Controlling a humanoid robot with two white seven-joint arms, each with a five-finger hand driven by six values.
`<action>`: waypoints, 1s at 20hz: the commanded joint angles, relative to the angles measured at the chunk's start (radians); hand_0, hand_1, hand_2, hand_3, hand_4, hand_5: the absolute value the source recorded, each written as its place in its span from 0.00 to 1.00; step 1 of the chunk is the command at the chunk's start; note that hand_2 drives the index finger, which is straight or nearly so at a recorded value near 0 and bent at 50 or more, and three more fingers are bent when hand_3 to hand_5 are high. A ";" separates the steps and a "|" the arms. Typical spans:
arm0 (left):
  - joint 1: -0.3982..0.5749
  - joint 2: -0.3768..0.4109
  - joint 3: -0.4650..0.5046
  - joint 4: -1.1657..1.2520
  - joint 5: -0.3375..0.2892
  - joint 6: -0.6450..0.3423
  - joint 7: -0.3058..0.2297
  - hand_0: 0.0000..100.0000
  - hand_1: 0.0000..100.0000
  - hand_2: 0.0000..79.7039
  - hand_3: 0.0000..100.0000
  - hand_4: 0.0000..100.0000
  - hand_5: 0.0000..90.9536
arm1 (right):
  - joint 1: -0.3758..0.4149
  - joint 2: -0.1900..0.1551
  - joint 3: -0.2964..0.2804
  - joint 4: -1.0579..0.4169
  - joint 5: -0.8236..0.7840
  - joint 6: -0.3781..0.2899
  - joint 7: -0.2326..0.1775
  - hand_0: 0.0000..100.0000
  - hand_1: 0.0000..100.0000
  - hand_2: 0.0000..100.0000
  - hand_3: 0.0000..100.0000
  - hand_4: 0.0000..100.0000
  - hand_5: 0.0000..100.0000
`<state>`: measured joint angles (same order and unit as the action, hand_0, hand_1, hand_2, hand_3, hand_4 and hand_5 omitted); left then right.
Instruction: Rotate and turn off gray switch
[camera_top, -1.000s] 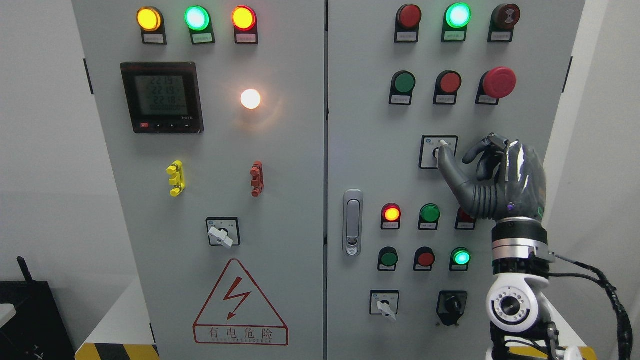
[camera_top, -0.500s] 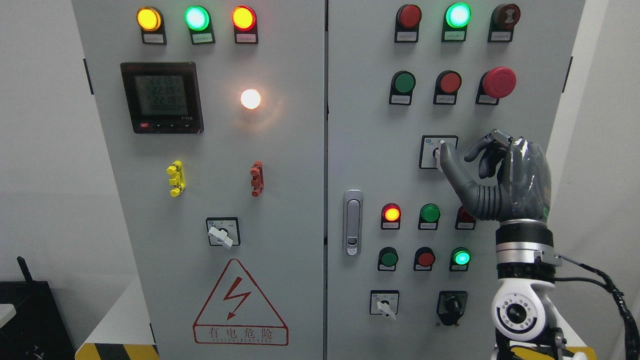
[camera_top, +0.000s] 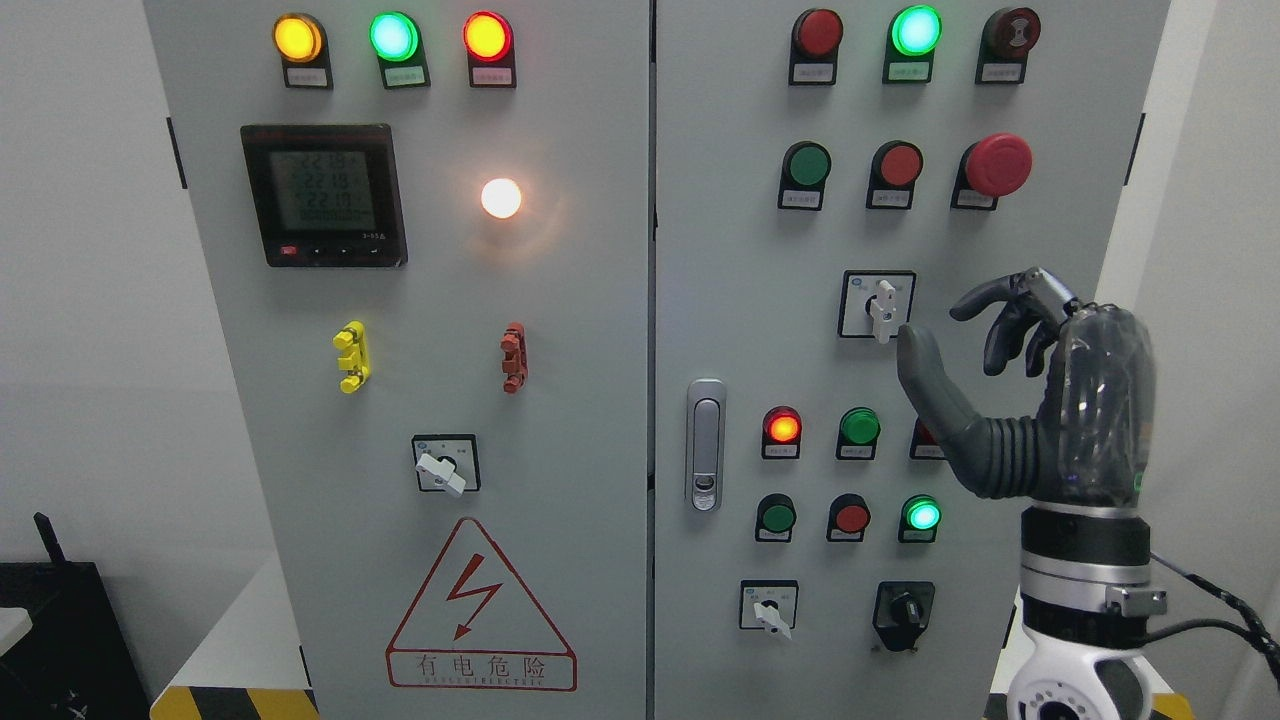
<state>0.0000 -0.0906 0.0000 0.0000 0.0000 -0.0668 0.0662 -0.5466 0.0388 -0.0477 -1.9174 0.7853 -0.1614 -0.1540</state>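
At far left of the head view, a black box (camera_top: 55, 640) sits low beside the grey electrical cabinet (camera_top: 600, 420), and a yellow-and-black striped strip (camera_top: 235, 702) runs along the cabinet's foot. Across the left door, a yellow lamp (camera_top: 297, 37), a green lamp (camera_top: 393, 36) and a red lamp (camera_top: 487, 36) glow in a row at the top, with a black digital meter (camera_top: 323, 195) below them and a lit white lamp (camera_top: 501, 198) to its right. Lower down come a yellow clip (camera_top: 351, 357), a red clip (camera_top: 513, 357), a small rotary switch (camera_top: 446, 464) with its white knob pointing down-right, and a red lightning warning triangle (camera_top: 480, 610). Past the centre seam, a metal door latch (camera_top: 706, 445) sits on the right door. Above and to its right are more buttons and lamps, among them a large red mushroom button (camera_top: 998, 164). The gray switch (camera_top: 879, 304) is mounted mid-height on the right door in a black-framed square plate, its pale knob standing roughly upright (the handle end points down). Just right of it and slightly lower, the right hand (camera_top: 1030, 400) is clear of the knob, released and holding nothing: its thumb (camera_top: 925, 375) reaches up toward the plate's lower right corner without touching the knob, while the fingers (camera_top: 1010, 300) curve loosely above. Its arm rises from the lower right edge.
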 joint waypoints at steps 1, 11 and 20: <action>-0.009 -0.001 0.008 -0.026 0.020 0.001 0.000 0.12 0.39 0.00 0.00 0.00 0.00 | 0.114 -0.111 -0.003 -0.100 0.000 -0.056 0.001 0.19 0.31 0.25 0.38 0.24 0.11; -0.009 0.000 0.008 -0.026 0.020 0.001 0.000 0.12 0.39 0.00 0.00 0.00 0.00 | 0.195 -0.221 0.006 -0.127 0.002 -0.060 0.048 0.14 0.25 0.00 0.00 0.00 0.00; -0.009 0.000 0.008 -0.026 0.020 0.001 0.000 0.12 0.39 0.00 0.00 0.00 0.00 | 0.223 -0.250 0.012 -0.126 0.002 -0.053 0.088 0.12 0.24 0.00 0.00 0.00 0.00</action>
<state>0.0000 -0.0906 0.0000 0.0000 0.0000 -0.0670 0.0662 -0.3403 -0.1498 -0.0416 -2.0206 0.7868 -0.2165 -0.0884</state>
